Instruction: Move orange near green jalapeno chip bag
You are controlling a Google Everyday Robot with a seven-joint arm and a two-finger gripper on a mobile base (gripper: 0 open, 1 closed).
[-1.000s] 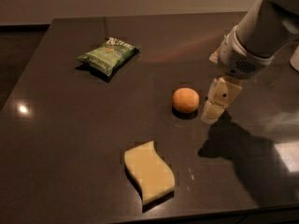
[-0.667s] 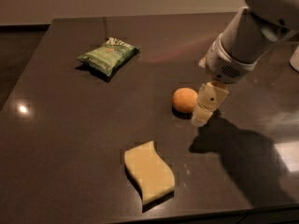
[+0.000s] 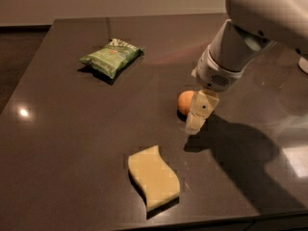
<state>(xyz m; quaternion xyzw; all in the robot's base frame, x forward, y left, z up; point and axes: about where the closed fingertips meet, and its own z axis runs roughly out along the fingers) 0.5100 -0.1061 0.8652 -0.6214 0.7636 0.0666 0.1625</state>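
Note:
The orange (image 3: pixel 185 101) sits on the dark table (image 3: pixel 67 148) a little right of centre. The green jalapeno chip bag (image 3: pixel 111 57) lies flat at the back left, well apart from the orange. My gripper (image 3: pixel 198 113) hangs from the white arm (image 3: pixel 236 52), which reaches in from the upper right. The gripper is low over the table, right against the orange's right front side, and covers part of it. It holds nothing that I can see.
A pale yellow wavy-edged sponge (image 3: pixel 154 177) lies near the table's front edge, in front of the orange. The arm's shadow falls on the table to the right. The table's front edge runs along the bottom of the view.
The arm has swung left and down. The gripper has gone from beside the orange's right to overlapping its right front. The orange, bag and sponge have not moved.

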